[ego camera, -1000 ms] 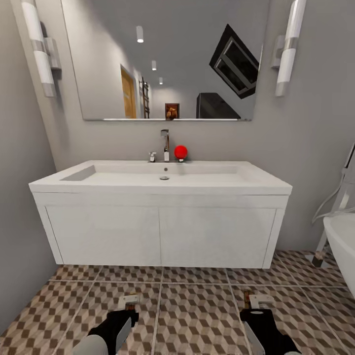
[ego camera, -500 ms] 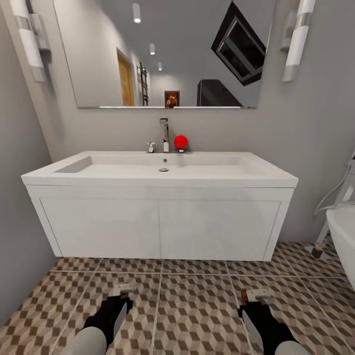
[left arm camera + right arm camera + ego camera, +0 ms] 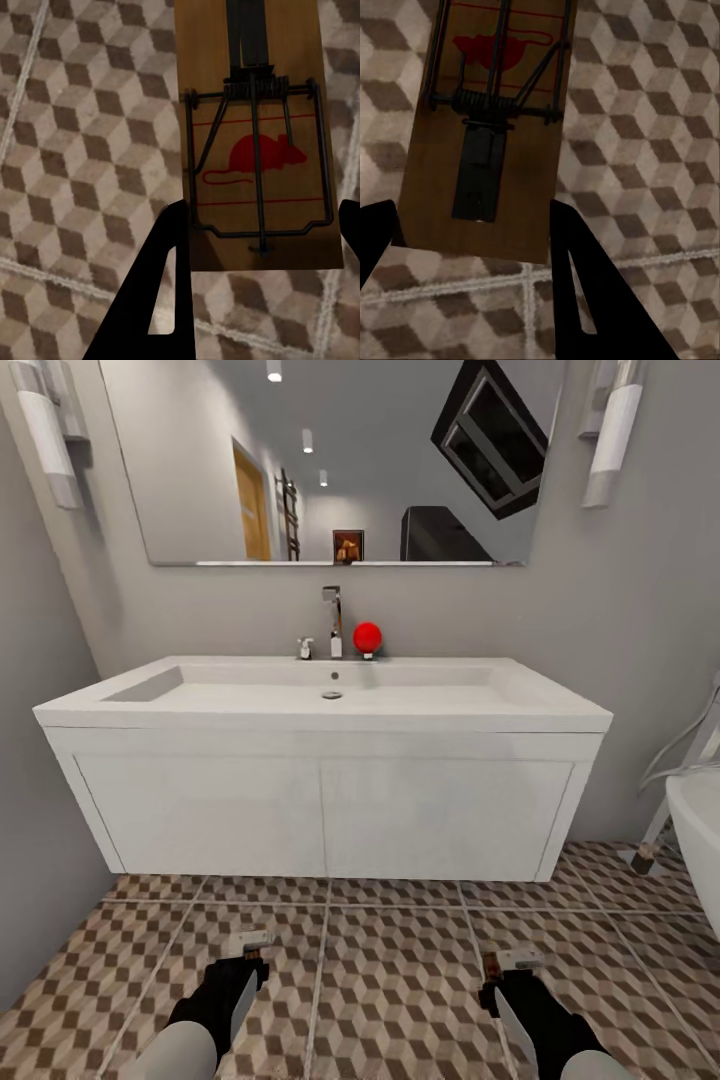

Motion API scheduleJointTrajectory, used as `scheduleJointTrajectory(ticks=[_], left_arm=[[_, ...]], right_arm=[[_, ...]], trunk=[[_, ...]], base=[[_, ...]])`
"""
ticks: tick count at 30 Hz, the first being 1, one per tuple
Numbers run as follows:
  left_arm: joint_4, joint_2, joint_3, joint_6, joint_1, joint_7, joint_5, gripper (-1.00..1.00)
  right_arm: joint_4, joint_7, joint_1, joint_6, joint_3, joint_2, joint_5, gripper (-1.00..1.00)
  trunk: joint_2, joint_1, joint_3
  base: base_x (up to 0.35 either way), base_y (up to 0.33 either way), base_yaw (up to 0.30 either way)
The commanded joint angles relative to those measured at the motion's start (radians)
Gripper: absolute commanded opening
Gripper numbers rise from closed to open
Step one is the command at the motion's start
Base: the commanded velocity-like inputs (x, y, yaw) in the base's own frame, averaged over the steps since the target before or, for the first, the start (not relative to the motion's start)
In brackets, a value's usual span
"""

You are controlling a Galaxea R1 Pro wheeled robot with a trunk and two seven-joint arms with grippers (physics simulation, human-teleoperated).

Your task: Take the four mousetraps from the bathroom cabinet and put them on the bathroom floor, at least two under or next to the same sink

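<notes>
From the head camera the white bathroom sink [image 3: 325, 760] with chrome tap [image 3: 333, 622] and red ball [image 3: 367, 637] faces us, both arms low over the bathroom floor [image 3: 400, 1000] before it, while each wrist camera catches its claw, left claw [image 3: 255, 247] and right claw [image 3: 472, 232], pinching a mousetrap [image 3: 259, 135] [image 3: 487, 127] above the tiles.

Even, soft rendered light, dimmer wrist views, wide-angle stretch at head-view edges.

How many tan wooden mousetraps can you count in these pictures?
2. One tan wooden mousetrap sits between the left gripper's fingers, the other in the right gripper; more may lie elsewhere.
</notes>
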Motion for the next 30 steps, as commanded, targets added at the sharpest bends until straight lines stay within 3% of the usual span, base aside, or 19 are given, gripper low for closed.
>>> scheduleJointTrajectory(ticks=[1,12,13,21,23,26,30], left_arm=[[-0.002,-0.001,0.004,0.004,-0.001,0.001,-0.005,-1.00],[-0.002,-0.001,0.003,0.005,-0.001,-0.001,-0.005,-1.00],[-0.006,-0.001,0.001,0.006,-0.001,-0.001,-0.005,-1.00],[-0.055,-0.001,0.000,0.018,-0.007,-0.015,-0.001,-1.00],[-0.056,-0.001,0.000,0.018,-0.014,-0.029,0.000,-1.00],[-0.052,-0.001,0.001,0.021,-0.015,-0.071,0.003,-1.00],[-0.050,-0.001,0.001,0.036,-0.019,-0.089,0.003,-1.00]], right_arm=[[-0.004,0.006,0.000,0.021,0.004,-0.002,-0.002,-1.00],[-0.023,0.021,-0.001,0.032,0.004,-0.002,0.007,-1.00],[-0.029,0.020,-0.009,0.003,0.003,0.003,0.022,-1.00],[-0.010,0.017,-0.054,-0.103,0.001,0.008,0.019,-1.00],[0.027,0.017,-0.084,-0.119,0.000,0.009,0.017,-1.00],[0.132,0.016,-0.146,-0.169,-0.001,0.035,0.015,-1.00],[0.169,0.015,-0.162,-0.190,0.000,0.047,0.017,-1.00]], trunk=[[-0.001,0.000,-0.005],[-0.003,0.005,-0.048],[-0.004,0.006,-0.051],[-0.005,0.009,-0.082],[-0.006,0.010,-0.090],[-0.007,0.011,-0.102],[-0.008,0.013,-0.117]], base=[[0.000,0.000,0.000],[0.000,0.000,0.000],[0.000,0.000,0.000],[0.000,0.000,0.000],[0.000,0.000,0.000],[0.000,0.000,0.000],[0.000,0.000,0.000]])
